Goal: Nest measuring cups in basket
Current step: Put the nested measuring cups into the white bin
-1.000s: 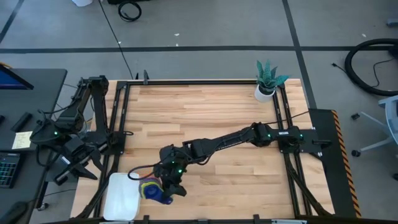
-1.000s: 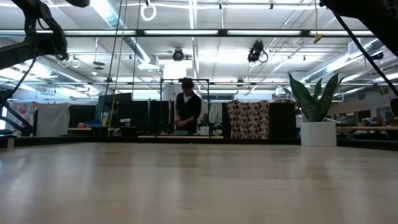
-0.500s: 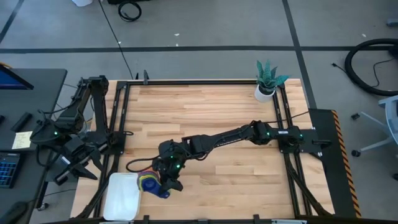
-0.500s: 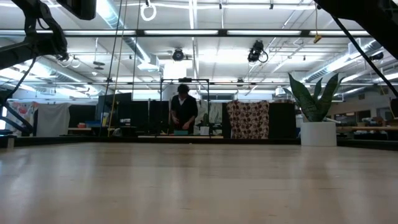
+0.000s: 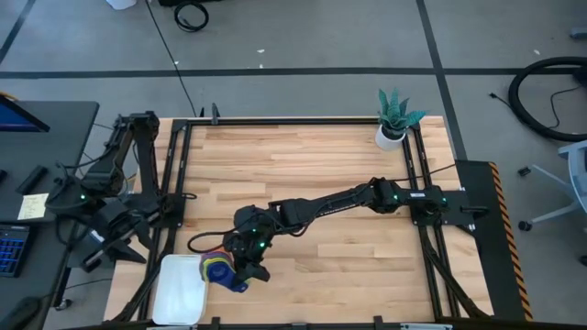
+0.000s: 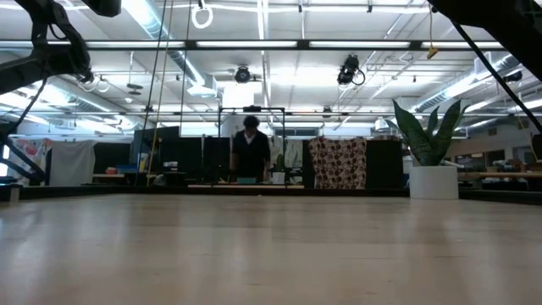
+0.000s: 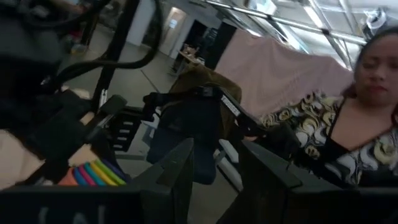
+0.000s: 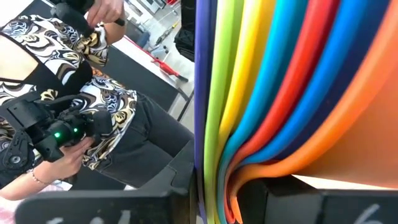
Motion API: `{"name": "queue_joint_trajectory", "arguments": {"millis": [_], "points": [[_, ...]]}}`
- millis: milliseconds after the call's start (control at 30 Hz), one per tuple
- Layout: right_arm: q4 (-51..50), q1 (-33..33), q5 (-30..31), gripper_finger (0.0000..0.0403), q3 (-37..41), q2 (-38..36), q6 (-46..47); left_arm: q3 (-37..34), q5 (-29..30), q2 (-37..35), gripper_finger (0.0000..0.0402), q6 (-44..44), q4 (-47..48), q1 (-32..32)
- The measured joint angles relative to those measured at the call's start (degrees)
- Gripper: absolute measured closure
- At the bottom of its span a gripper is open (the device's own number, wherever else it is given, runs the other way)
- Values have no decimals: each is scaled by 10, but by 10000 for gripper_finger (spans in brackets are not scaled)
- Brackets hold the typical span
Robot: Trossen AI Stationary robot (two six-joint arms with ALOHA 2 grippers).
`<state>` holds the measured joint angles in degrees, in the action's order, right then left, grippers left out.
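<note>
Butcher-block table top [image 5: 312, 165] fills the centre of the high view inside a dark frame, grey floor around it. White potted plant [image 5: 393, 117] stands at the upper right corner of the wood; in the low view it sits at the right, with a person [image 6: 250, 148] far back in the room at centre frame.

Right arm reaches from the right edge of the table diagonally down toward the lower left. Right gripper [image 5: 242, 272] is at the lower left of the frame, clenched on the stack of nested measuring cups [image 5: 220, 269]. Right wrist view confirms the grasp: stacked rims in purple-blue, green, yellow, red, blue and orange [image 8: 292, 93] fan out directly ahead of the fingers, the handles running down between them.

Stack hangs at the right edge of the white basket [image 5: 179, 289], which lies at the lower left of the high view, at the table's corner. The cups hang higher than the basket floor, not touching it.

Left arm is parked off the table at the left of the frame. Left gripper [image 7: 214, 168]: fingers parted with an empty gap between them, nothing held. Its wrist view shows a person in a patterned top [image 7: 336, 143] at the right and the cup stack [image 7: 93, 174] at the lower left.
</note>
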<state>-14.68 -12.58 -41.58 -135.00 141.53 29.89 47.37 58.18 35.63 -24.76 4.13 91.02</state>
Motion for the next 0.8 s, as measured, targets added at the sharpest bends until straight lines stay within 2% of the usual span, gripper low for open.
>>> {"name": "queue_joint_trajectory", "arguments": {"millis": [400, 800], "points": [[0, 0, 0, 326, 0, 0, -12, 0, 11, 58, 269, -43, 6, -49], [0, 0, -3, 326, 0, 0, -16, 0, 24, 86, 269, -78, 2, -51]]}}
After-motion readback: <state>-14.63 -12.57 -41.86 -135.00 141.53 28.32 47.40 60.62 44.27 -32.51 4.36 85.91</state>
